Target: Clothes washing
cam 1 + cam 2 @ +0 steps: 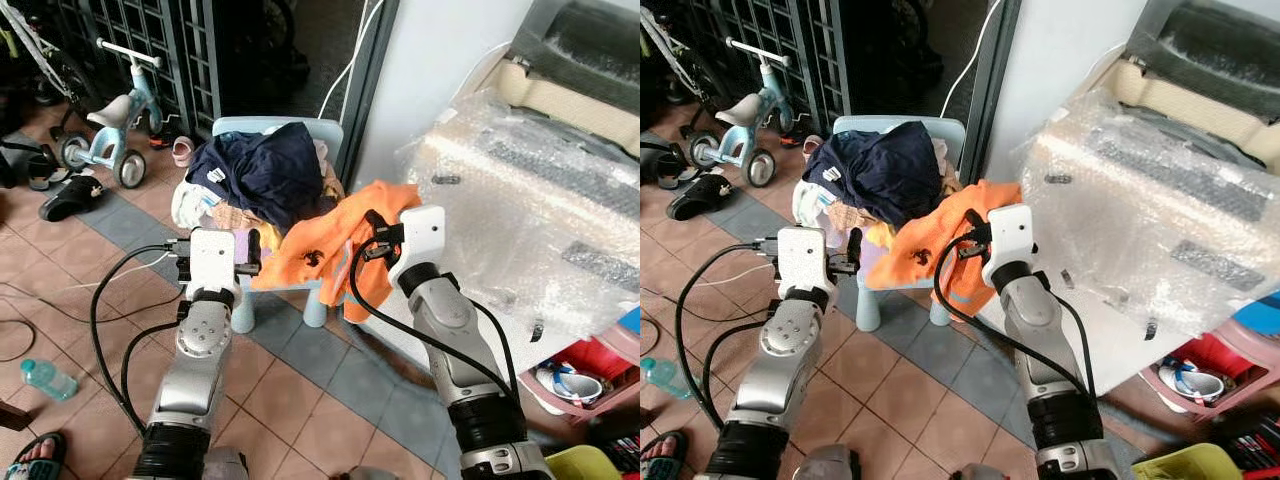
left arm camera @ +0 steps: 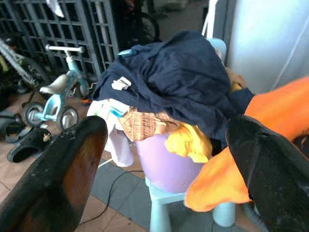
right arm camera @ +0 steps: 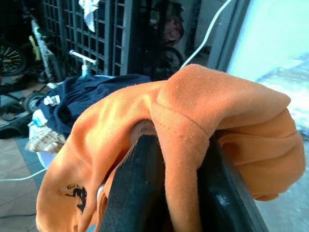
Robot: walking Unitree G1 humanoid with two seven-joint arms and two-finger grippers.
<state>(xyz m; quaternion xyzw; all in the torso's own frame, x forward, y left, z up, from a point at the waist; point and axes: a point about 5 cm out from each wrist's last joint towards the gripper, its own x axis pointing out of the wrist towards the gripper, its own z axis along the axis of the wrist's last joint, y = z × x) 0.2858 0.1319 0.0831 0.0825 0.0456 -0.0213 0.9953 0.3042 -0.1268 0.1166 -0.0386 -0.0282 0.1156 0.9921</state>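
Note:
A pile of clothes sits on a small light-blue chair (image 1: 316,132), topped by a dark navy garment (image 1: 262,172) over white, yellow and checked pieces. An orange shirt (image 1: 340,245) with a small black print hangs off the pile toward the right. My right gripper (image 3: 176,159) is shut on a fold of the orange shirt, lifted beside the chair. My left gripper (image 2: 164,169) is open, a short way in front of the pile, with nothing between its fingers (image 2: 58,179). A lilac basin (image 2: 169,162) shows under the clothes.
A large appliance wrapped in bubble wrap (image 1: 520,210) stands close on the right. A child's balance bike (image 1: 115,120), sandals (image 1: 70,197) and a dark metal gate are at the left. A water bottle (image 1: 48,379) and cables lie on the tiled floor. A pink basin (image 1: 585,375) sits at lower right.

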